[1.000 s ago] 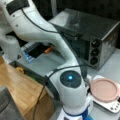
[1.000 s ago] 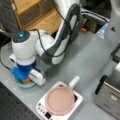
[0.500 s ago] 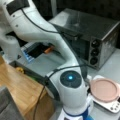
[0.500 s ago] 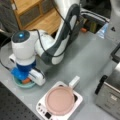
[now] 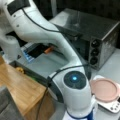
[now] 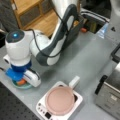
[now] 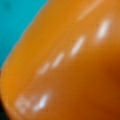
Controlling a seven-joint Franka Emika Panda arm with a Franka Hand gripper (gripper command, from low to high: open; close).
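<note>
Here, in a front view, the white Panda arm fills most of the frame; its last joint, with a glowing blue light, sits at lower centre, and the gripper (image 5: 83,117) is hidden below it at the bottom edge. A toaster oven (image 5: 100,37) stands at upper right. At right, a pink round pan (image 5: 104,90) rests on a small white hob (image 5: 112,106). A dark bin (image 5: 27,71) along the wooden bench at left holds something yellow that is too blurred to name.

In a front view from the far side, the gripper (image 6: 21,79) is at lower left, pressed down over a teal plate (image 6: 25,86) on the grey table (image 6: 82,60). An orange object (image 6: 22,81), perhaps a toy carrot or pepper, lies in that plate right under the gripper. I cannot tell whether the fingers are spread or closed around it, since the wrist body covers them. The pink pan (image 6: 60,100) sits bare on its hob at lower centre.

In the wrist view, the glossy orange object (image 7: 72,65) fills nearly the whole frame, with the teal plate (image 7: 17,22) showing at upper left; no fingers show.

As a judgement: the orange piece is smooth and rounded, so an off-centre pinch could squirt it sideways off the plate, and pressing lower could tip or drag the shallow plate near the table edge.
</note>
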